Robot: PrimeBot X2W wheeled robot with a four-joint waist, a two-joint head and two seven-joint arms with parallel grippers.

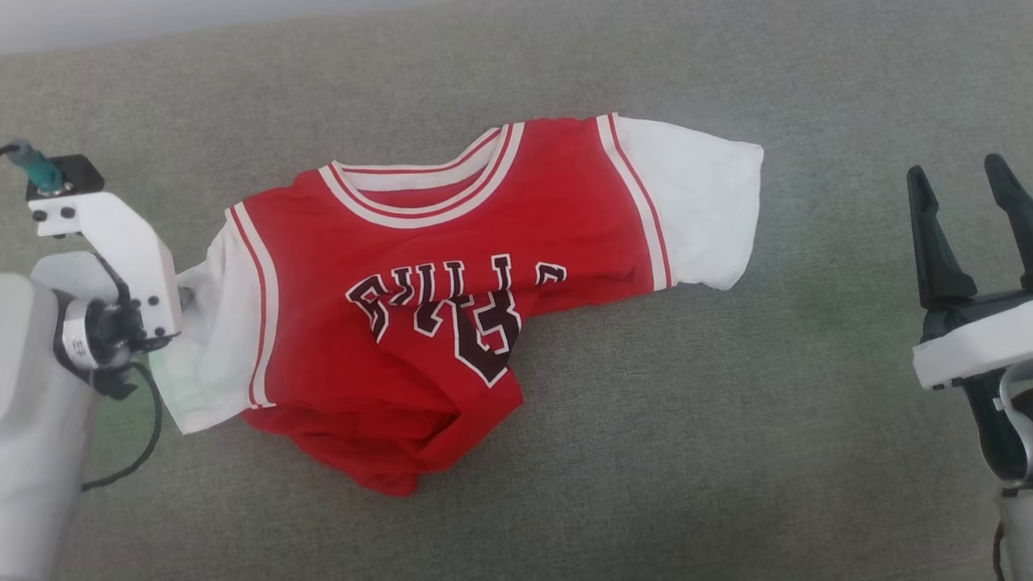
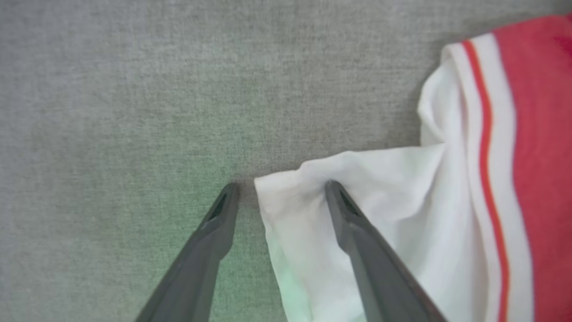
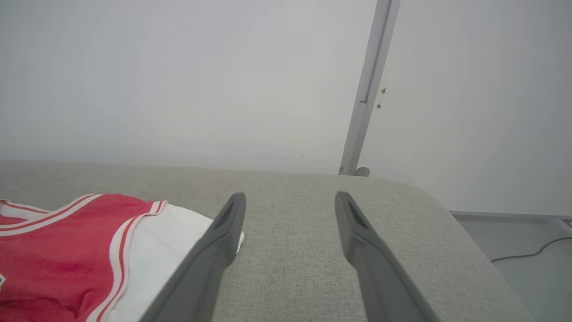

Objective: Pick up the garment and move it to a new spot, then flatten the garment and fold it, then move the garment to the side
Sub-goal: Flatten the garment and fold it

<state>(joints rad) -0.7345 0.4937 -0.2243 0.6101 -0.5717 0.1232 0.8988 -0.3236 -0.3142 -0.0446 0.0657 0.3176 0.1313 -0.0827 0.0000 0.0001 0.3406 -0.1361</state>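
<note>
Your left gripper (image 2: 281,187) stands spread astride a corner of the white sleeve (image 2: 393,197), pinching nothing, your right gripper (image 1: 956,168) spread well clear, and the garment (image 1: 452,242) lies rumpled midway across the cushion (image 1: 726,452), so flattening seems in hand: next, close the left gripper on that corner and bring the right to grip the other sleeve.

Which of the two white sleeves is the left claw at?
The crumpled sleeve on the robot's left: the open left claw straddles its corner. The other sleeve lies flat, untouched.
</note>
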